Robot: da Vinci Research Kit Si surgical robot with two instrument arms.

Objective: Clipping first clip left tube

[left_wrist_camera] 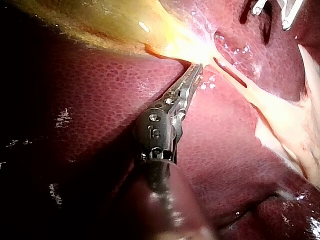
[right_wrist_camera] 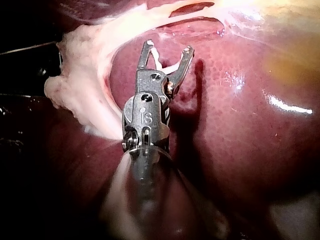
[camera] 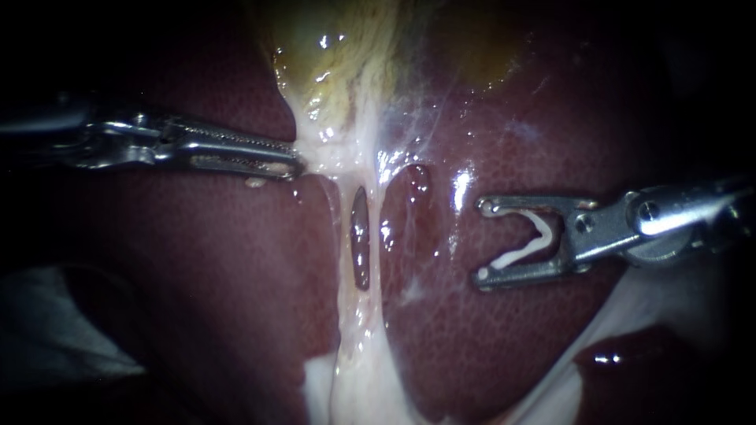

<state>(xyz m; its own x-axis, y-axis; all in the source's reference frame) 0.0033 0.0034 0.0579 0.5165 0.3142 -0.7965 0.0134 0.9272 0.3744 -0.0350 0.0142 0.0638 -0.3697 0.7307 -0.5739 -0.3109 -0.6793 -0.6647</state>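
Our left instrument (camera: 293, 164) lies level, hand pinching pale tissue (camera: 339, 149) under the gallbladder (camera: 339, 63); our right instrument (camera: 483, 242), hand spread, holds a clip (camera: 516, 255) right of the left tube (camera: 340, 260), apart.

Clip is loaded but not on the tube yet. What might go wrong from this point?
1. The right instrument carries the clip over the liver, apart from the tubes. Coming from that side it meets the nearer tube first, and may catch it instead of, or along with, the left tube.
2. The left instrument grips the pale tissue only at its jaw tips. A slip would probably slacken both tubes.
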